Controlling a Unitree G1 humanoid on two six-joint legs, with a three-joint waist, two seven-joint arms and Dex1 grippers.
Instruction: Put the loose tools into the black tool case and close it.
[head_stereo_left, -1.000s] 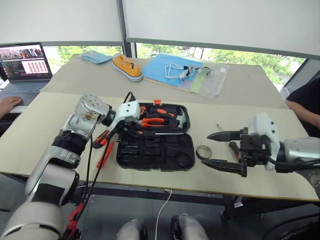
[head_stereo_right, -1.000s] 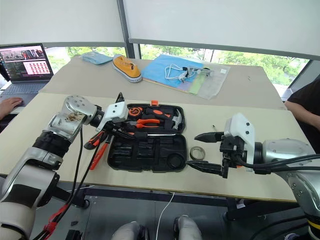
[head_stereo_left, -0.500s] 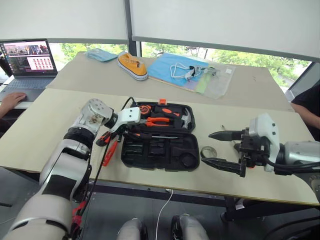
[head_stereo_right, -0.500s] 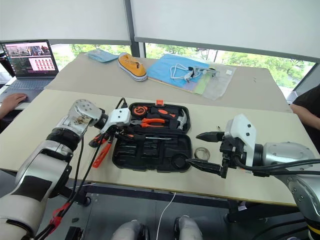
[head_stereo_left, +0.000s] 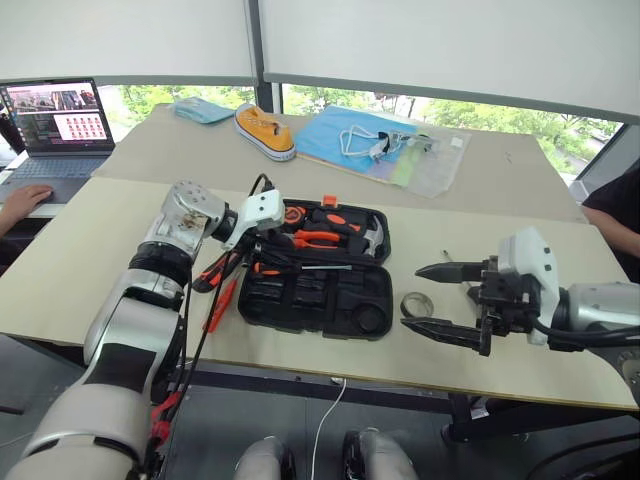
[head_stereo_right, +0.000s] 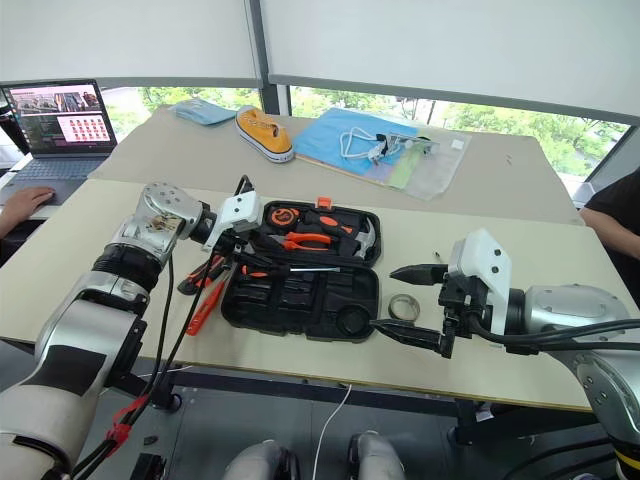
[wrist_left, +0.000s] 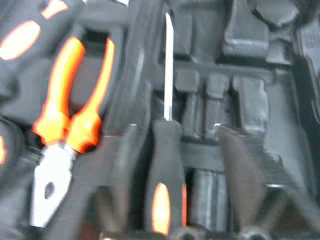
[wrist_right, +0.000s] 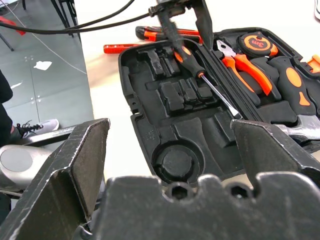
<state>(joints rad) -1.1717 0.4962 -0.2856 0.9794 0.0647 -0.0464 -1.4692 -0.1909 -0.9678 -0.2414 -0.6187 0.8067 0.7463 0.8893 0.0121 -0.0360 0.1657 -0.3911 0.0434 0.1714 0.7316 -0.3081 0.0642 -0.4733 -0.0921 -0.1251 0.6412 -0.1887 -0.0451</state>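
Broad table (head_stereo_left: 120, 230), with the black tool case (head_stereo_left: 300, 318) lying open near the middle of its front edge, lid half toward the far edge and already carrying pliers (head_stereo_left: 318, 238) and a hammer.

Left gripper (wrist_left: 172, 131) over the case's left end. Fingers parted astride the handle of a long screwdriver (wrist_right: 190, 57), with a gap showing on one side, so no firm clamp. Looks laid beside the ridge between the two halves, down in the near half's groove. Likely trouble: left proud of that groove, enough to roll out or block the lid from shutting. Also a chance of a finger catching the handle on the way up and dragging it out.

Right gripper (head_stereo_right: 384, 297) spread wide and holding nothing, hovering low near the front edge, just right of the case. Could nudge the case and shake the screwdriver loose.

Red tool and utility knife (head_stereo_left: 215, 305) on the table just left of the case, under the left arm's cable. Risk of a snag sweeping them toward the front edge.

Small tape roll (head_stereo_right: 402, 306) just beside the right fingertips. Easy to knock off the front edge.
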